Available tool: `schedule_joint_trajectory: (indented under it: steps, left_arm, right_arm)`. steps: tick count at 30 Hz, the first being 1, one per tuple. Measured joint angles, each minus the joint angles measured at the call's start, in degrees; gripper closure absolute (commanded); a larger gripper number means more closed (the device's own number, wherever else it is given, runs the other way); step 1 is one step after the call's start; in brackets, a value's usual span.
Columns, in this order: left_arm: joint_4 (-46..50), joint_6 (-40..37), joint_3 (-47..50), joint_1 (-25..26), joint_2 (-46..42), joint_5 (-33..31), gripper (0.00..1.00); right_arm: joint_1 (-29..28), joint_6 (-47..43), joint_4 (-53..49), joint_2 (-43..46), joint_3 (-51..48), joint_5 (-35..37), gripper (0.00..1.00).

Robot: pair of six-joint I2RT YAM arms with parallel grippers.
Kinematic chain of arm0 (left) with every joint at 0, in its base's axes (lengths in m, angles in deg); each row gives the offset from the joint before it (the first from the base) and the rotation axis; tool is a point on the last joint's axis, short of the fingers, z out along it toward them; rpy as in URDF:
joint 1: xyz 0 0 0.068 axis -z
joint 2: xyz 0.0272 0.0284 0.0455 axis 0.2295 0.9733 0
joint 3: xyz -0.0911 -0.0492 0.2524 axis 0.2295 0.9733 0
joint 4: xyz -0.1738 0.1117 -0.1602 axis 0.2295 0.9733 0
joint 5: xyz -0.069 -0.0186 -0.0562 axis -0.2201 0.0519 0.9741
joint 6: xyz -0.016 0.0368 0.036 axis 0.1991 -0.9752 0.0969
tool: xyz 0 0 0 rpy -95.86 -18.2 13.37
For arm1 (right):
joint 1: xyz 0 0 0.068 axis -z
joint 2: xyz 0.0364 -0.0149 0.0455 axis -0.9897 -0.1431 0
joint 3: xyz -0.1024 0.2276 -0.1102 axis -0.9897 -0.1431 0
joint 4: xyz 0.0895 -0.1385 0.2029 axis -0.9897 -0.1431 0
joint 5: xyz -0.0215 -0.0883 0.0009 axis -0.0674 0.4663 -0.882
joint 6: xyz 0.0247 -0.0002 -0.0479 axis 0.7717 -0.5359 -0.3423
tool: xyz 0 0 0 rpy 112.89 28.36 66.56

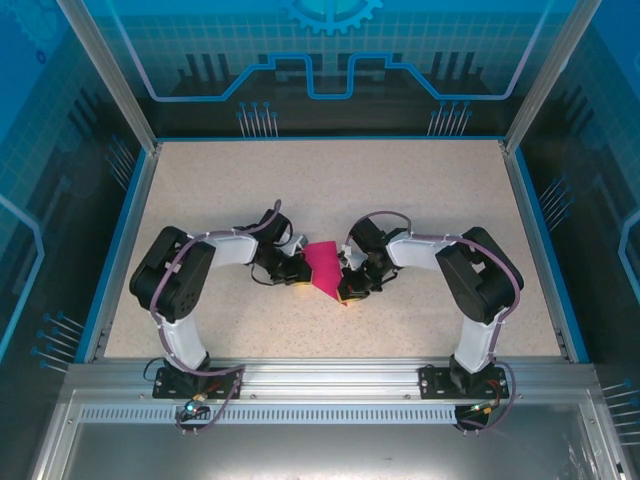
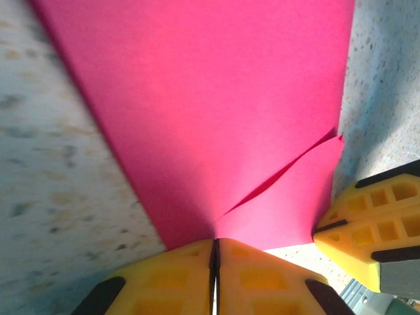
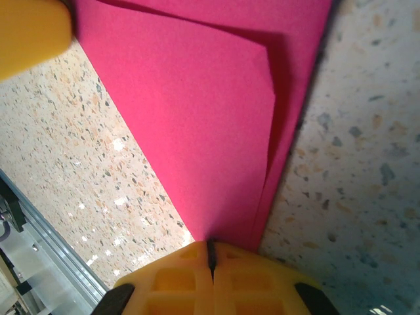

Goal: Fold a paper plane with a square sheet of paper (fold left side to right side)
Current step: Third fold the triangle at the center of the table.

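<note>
Top external view puts the pink paper [image 1: 322, 268] mid-table [image 1: 420, 200], slightly toward the near edge, limp and crease-prone I'd judge, with left gripper [image 1: 298, 272] shut at its left side and right gripper [image 1: 349, 285] shut at its near tip, the safest hold.

Speckled worktop [image 1: 420, 200] carrying one pink sheet

I am looking down on a pale beige, stone-flecked worktop that is sitting inside a blue rim [image 1: 118, 240]. A magenta sheet of paper [image 1: 322, 268] is lying near the middle of it, folded into a wedge that is narrowing toward the near edge. Up close, one folded flap is overlapping the layer beneath it, and its edge is casting a thin shadow.
</note>
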Motion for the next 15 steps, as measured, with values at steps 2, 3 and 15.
schedule_joint_trajectory:
  steps: [2,3,15]
  left_arm:
    - [0.59,-0.74,0.02,-1.11,-0.17,-0.02,0.89]
    - [0.98,-0.9,0.02,-1.7,-0.31,-0.09,0.89]
    - [2.71,1.42,2.19,1.07,-11.65,-5.42,0.88]
  right_arm:
    - [0.0,0.0,-0.02,0.0,0.0,0.0,1.0]
    - [0.0,0.0,0.0,0.0,0.0,0.0,1.0]
    - [-0.04,0.02,-0.04,0.0,0.04,-0.04,1.0]
